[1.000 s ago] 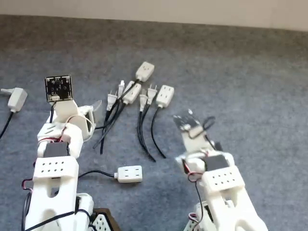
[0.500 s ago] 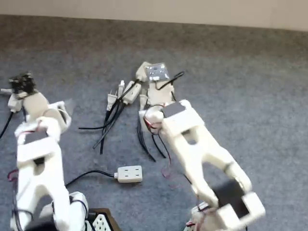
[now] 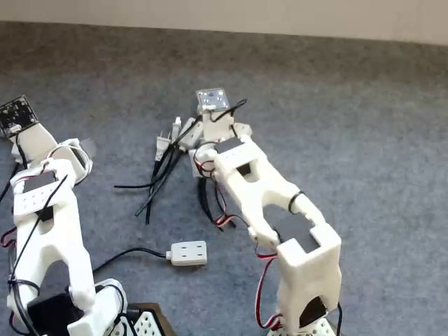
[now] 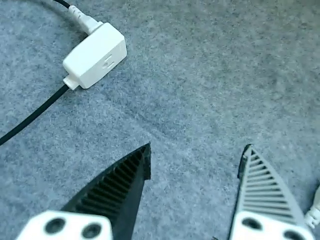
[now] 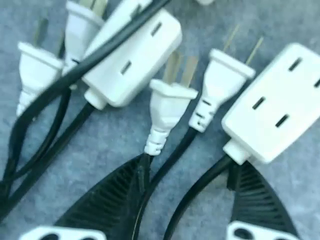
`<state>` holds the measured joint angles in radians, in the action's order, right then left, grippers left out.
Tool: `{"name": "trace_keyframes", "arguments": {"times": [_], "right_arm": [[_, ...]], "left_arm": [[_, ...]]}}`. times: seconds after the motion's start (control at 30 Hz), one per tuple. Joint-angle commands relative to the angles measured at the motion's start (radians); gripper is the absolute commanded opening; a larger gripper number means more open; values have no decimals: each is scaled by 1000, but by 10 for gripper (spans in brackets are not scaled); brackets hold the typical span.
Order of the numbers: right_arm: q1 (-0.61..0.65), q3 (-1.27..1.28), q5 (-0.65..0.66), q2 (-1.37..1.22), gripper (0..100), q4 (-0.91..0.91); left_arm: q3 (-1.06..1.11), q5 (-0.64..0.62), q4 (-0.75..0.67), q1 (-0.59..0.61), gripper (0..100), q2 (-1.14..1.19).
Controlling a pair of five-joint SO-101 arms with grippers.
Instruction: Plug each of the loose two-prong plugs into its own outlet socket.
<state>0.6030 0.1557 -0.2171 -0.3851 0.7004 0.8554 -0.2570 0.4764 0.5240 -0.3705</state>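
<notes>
My right gripper (image 5: 190,167) hangs open over a cluster of cords. Two white two-prong plugs, one (image 5: 170,107) and another (image 5: 222,82), lie side by side just beyond its fingertips, their black cords running between the jaws. A white outlet socket (image 5: 280,100) sits beside them, a second outlet socket (image 5: 135,55) on the other side, and two more plugs (image 5: 37,70) past that. My left gripper (image 4: 195,160) stands open above bare carpet, a short way from a white outlet block (image 4: 95,55) on a black cord. In the high view, loose plugs (image 3: 162,145) lie at the centre.
Grey carpet (image 3: 364,126) covers the whole floor, open on the right and at the back. Another white outlet socket (image 3: 189,252) on a black cord lies near the front, between the two arm bases. Tangled black cords (image 3: 157,182) trail from the central cluster.
The right arm has swung from the front right up and left over the central cluster of plugs. The left arm has shifted left and outward, over the far-left outlet block.
</notes>
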Motion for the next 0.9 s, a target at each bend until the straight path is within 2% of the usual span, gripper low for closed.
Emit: {"name": "trace_keyframes", "arguments": {"times": [0.0,0.3,0.43,0.57,0.87], "right_arm": [[4,-88,-8,-5,271,-18],[5,-145,-3,-128,271,-102],[4,-200,-3,-157,271,-82],[8,-260,-3,-139,271,28],[35,-243,-8,-51,271,38]], "left_arm": [[-7,-8,5,7,285,-42],[-7,-8,5,-8,285,-39],[-7,-6,5,-13,285,-38],[-7,-6,3,-15,285,-36],[-7,-6,2,-28,285,-36]]}}
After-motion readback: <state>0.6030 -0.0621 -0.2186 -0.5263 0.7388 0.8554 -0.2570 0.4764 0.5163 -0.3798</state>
